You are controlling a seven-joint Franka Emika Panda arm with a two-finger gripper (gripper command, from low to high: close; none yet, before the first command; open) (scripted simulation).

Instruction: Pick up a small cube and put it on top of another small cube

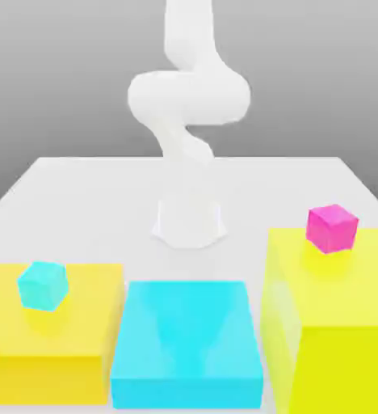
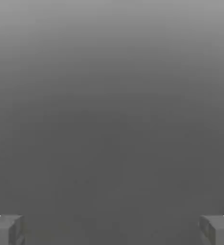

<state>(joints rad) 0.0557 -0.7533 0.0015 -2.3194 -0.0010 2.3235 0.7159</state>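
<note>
A: Magenta cube [image 1: 333, 228] sits on the tall yellow block [image 1: 338, 315], well apart from the gripper [image 2: 112, 229], whose fingers [image 2: 6, 229] stand wide open, holding nothing.

B: Risk: a long reach; clipping the block's edge could knock the cube off.

White arm [image 1: 188, 101] upright; fingers [image 2: 6, 229] spread wide.
</note>
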